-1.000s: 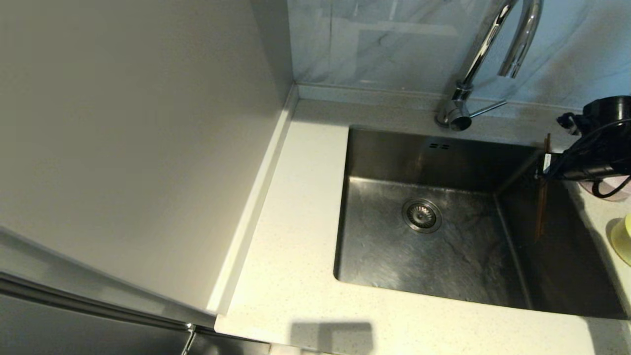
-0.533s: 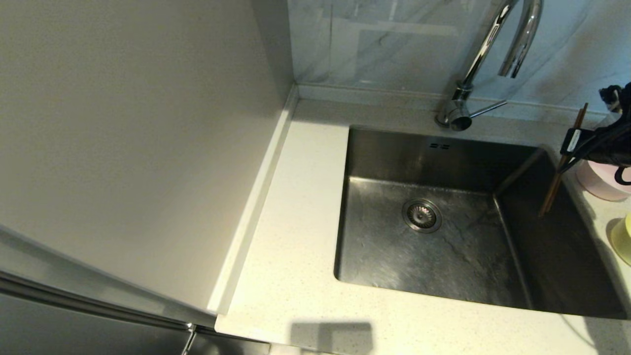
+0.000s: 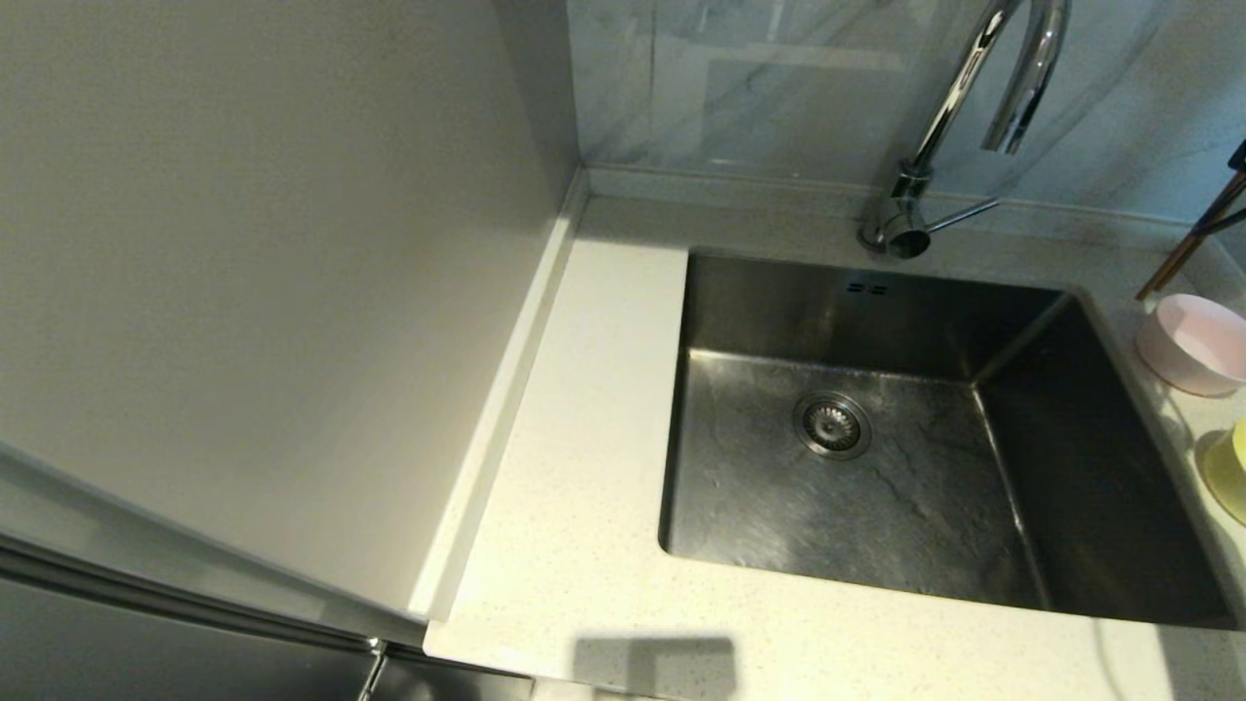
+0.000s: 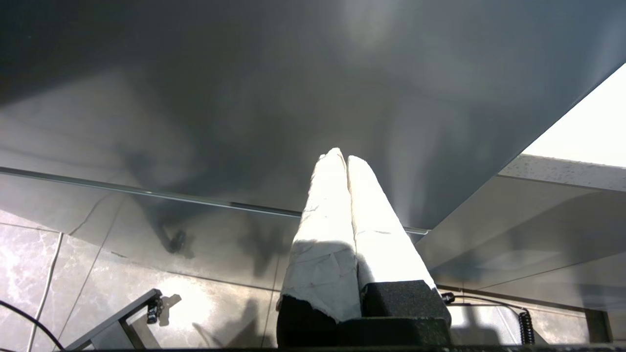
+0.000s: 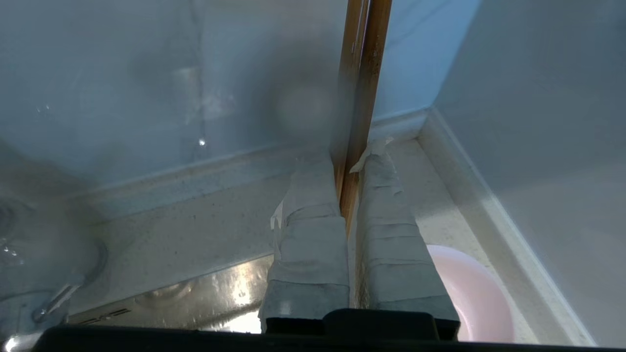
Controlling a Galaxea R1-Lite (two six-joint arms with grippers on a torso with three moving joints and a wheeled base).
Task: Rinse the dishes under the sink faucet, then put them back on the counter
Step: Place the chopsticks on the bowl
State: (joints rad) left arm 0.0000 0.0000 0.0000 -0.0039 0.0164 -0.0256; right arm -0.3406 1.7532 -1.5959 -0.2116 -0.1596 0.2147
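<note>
Chopsticks (image 5: 362, 98) moved off sink, pinched in R hand (image 5: 349, 195), mostly cut off.

No text, label, brand, number or sign is readable anywhere — not on any surface in the three views

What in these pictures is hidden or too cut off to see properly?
- Yellow-green bowl: head view, cut by the right edge; its inside is unseen.
- Chopsticks: head view, upper ends run off the right edge; right wrist view, tops leave the frame.
- Pink bowl: right wrist view, partly behind the right gripper's fingers.
- Faucet: arch cropped at top.
</note>
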